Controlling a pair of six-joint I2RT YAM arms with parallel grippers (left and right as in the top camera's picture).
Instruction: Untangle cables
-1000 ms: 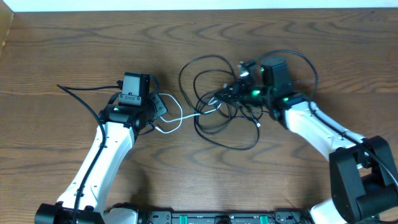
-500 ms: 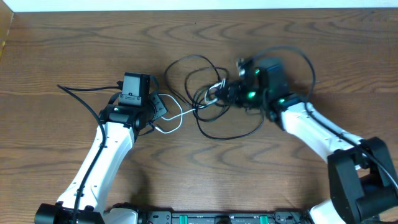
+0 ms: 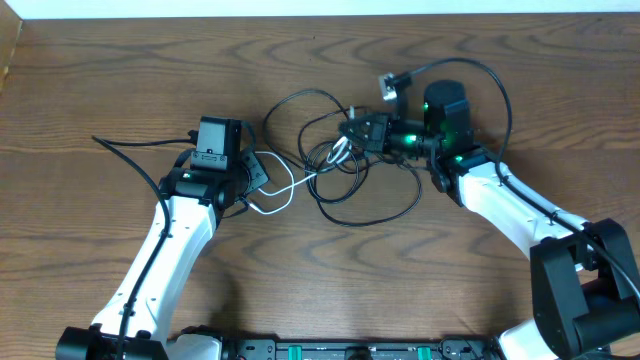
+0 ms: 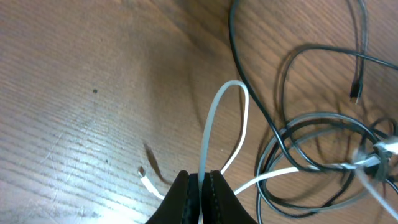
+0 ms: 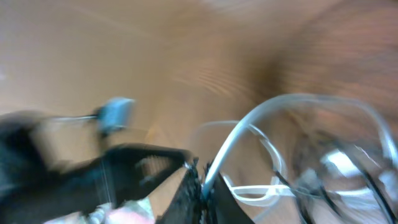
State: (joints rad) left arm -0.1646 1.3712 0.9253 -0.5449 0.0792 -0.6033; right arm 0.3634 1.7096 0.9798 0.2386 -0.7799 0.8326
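Observation:
Several thin black cables (image 3: 372,216) lie looped and tangled mid-table, with a white cord (image 3: 290,186) running left out of them. My left gripper (image 3: 262,178) is shut on the white cord (image 4: 214,118), which loops up from the jaws (image 4: 202,182); its small plug end (image 4: 144,175) lies on the wood beside them. My right gripper (image 3: 350,133) is above the tangle's upper part. In the blurred right wrist view its jaws (image 5: 202,186) are shut on a pale cable (image 5: 249,127). The black loops also show in the left wrist view (image 4: 292,168).
One black cable arcs round behind the right wrist and ends at the wrist camera (image 3: 388,85). The thicker black arm wire (image 3: 125,150) trails left of the left arm. The wooden table's (image 3: 120,60) far edge runs along the top.
My right gripper has moved slightly up, dragging the black tangle with it; the lower loops have drawn up and tightened. The left arm has not moved.

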